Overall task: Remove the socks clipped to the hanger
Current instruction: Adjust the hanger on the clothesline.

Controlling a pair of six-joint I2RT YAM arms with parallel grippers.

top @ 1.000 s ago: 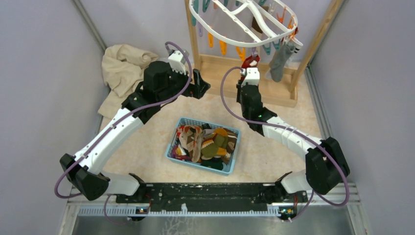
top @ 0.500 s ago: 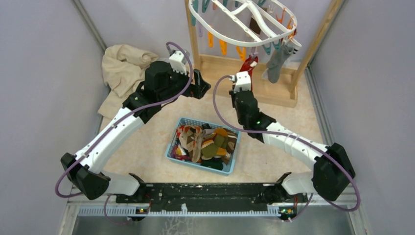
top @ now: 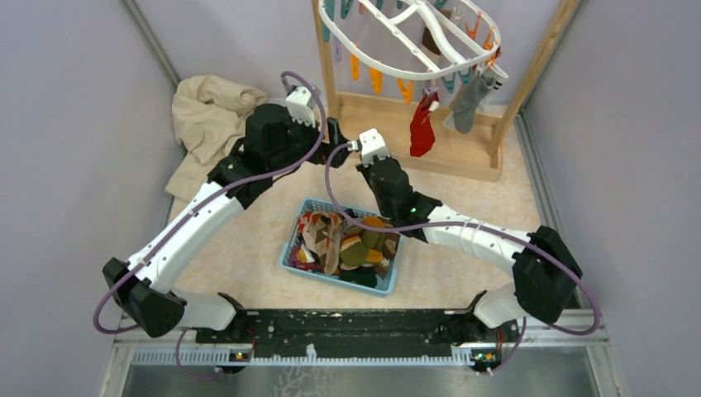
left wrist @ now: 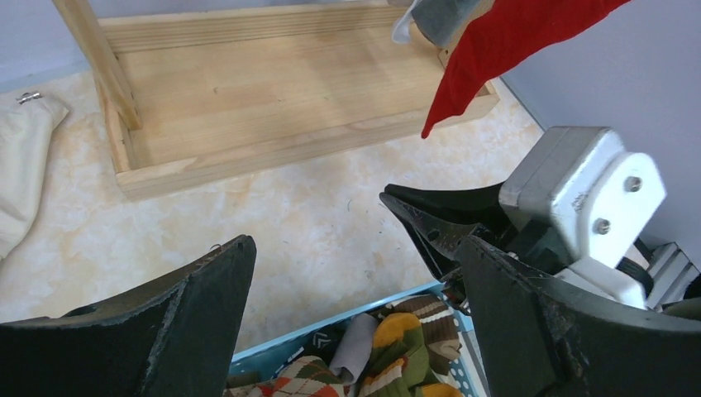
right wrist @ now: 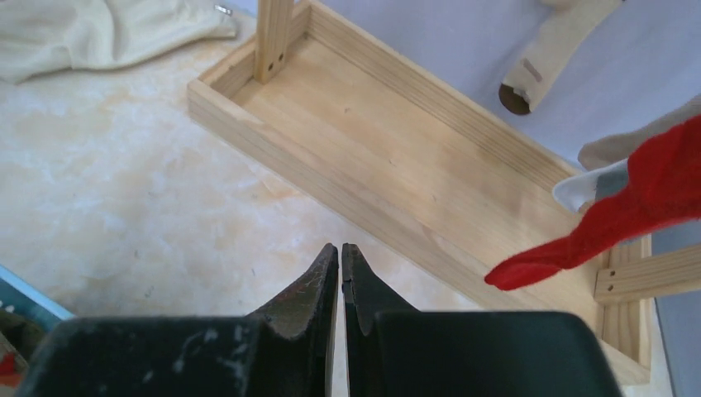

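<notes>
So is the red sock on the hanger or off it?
On: the red sock hangs from the hanger, toe dangling free; the right gripper is shut and empty.

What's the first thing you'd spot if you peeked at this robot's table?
The bright red sock jumps out first, dangling from a clip on the white hanger at the far side, with a grey sock hanging beside it. Next comes the blue basket in the middle, piled with colourful socks. The right gripper is pinched shut on nothing, a little way from the red sock.
</notes>
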